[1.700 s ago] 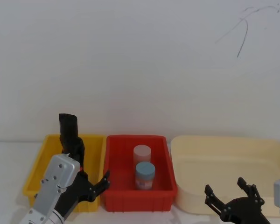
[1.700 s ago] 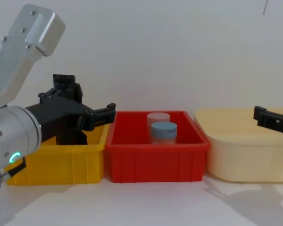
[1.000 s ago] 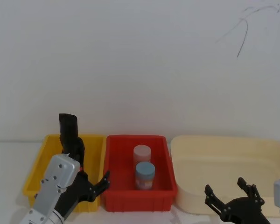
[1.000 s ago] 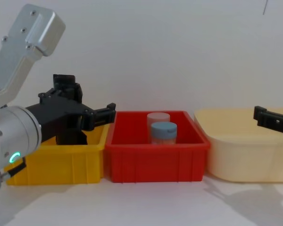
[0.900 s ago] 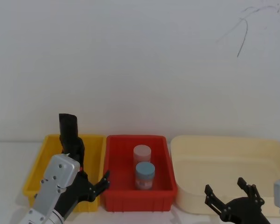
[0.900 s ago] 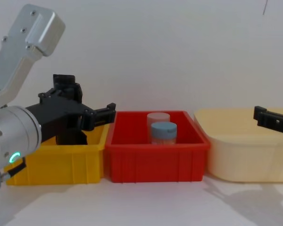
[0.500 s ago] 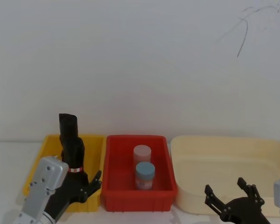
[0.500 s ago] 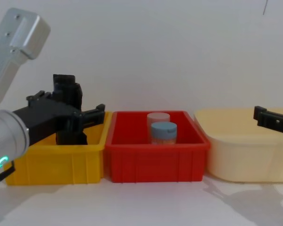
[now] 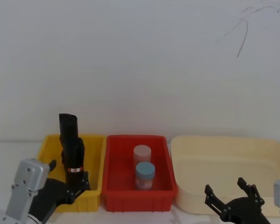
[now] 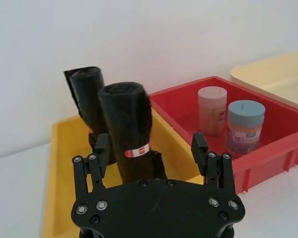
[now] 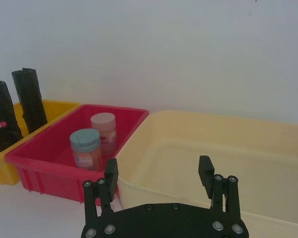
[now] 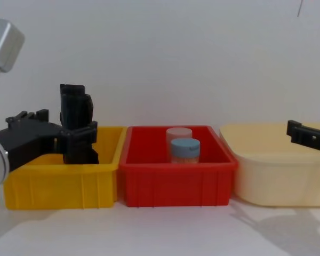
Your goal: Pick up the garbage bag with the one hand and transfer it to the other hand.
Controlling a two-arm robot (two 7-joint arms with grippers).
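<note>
The garbage bag [image 9: 74, 154], a thick black roll with a red-and-white band, stands upright in the yellow bin [image 9: 94, 145]. In the left wrist view the garbage bag [image 10: 126, 121] rises just beyond my left gripper [image 10: 150, 144], whose fingers are spread wide on either side of it. From the head my left gripper [image 9: 67, 183] sits open at the bin's near side, low on the bag. My right gripper [image 9: 231, 195] hangs open at the lower right, in front of the cream tub, and holds nothing.
A slimmer plain black roll [image 9: 67, 123] leans behind the bag in the same bin. The red bin [image 9: 113, 186] in the middle holds two lidded jars [image 9: 144, 173]. A large cream tub [image 9: 252, 145] stands on the right, with the wall close behind.
My left arm has drawn back and to the left. Its open gripper has moved from the yellow and red bins' shared edge to in front of the bag. The right arm has not moved.
</note>
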